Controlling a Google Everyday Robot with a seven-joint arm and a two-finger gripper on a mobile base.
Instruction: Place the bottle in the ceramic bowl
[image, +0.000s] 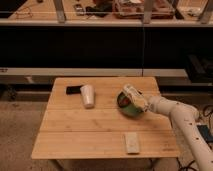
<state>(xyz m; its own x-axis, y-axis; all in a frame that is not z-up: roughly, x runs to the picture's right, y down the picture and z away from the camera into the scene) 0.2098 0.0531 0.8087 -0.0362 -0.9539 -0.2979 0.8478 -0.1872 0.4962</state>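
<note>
The dark green ceramic bowl (128, 107) sits on the right part of the wooden table (100, 125). My gripper (134, 98) reaches in from the right on a white arm and hangs over the bowl's rim. It is shut on the whitish bottle (129, 91), which lies tilted just above the bowl's far edge, its end pointing up and left. The bowl's right side is hidden behind the gripper and wrist.
A white cup (88, 95) stands left of the bowl, with a flat black object (74, 90) behind it. A pale rectangular block (132, 143) lies near the table's front edge. A dark counter runs behind the table.
</note>
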